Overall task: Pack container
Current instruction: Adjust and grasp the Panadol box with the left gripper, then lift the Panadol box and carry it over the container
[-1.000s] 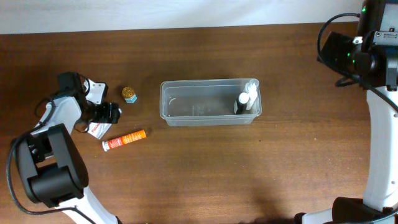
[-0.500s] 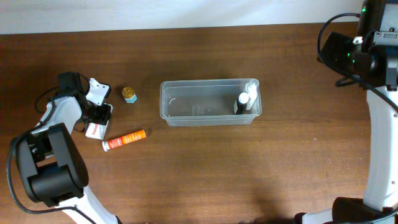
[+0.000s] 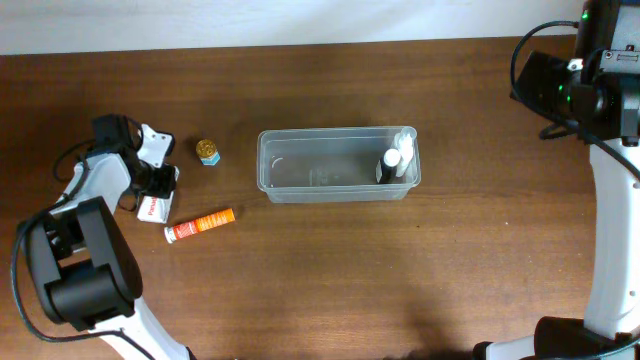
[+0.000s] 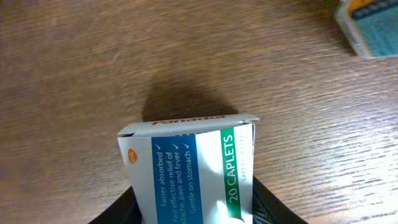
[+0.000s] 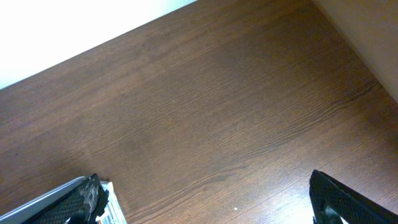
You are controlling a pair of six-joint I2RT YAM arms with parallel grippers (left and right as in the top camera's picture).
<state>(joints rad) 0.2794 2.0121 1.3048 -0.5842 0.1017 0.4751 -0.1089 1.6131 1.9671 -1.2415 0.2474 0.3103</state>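
Observation:
The container (image 3: 300,196), a clear plastic tub, stands at the table's middle with a white bottle (image 3: 402,160) and a dark one upright in its right end. At the far left my left gripper (image 3: 152,182) is shut on a white, blue and green caplets box (image 3: 152,208). In the left wrist view the box (image 4: 186,162) sticks out between my dark fingers (image 4: 273,210), just above the wood. My right gripper (image 5: 208,208) hangs open over bare table at the far right, nothing between its fingertips (image 5: 87,196).
An orange tube (image 3: 200,225) lies just right of the held box. A small gold-topped jar (image 3: 208,151) stands between the box and the tub; it shows at the left wrist view's top right corner (image 4: 370,28). The right arm (image 3: 600,90) stands at the back right.
My left gripper's jaws have shut on the caplets box, which shifted slightly with them. The right arm has not moved.

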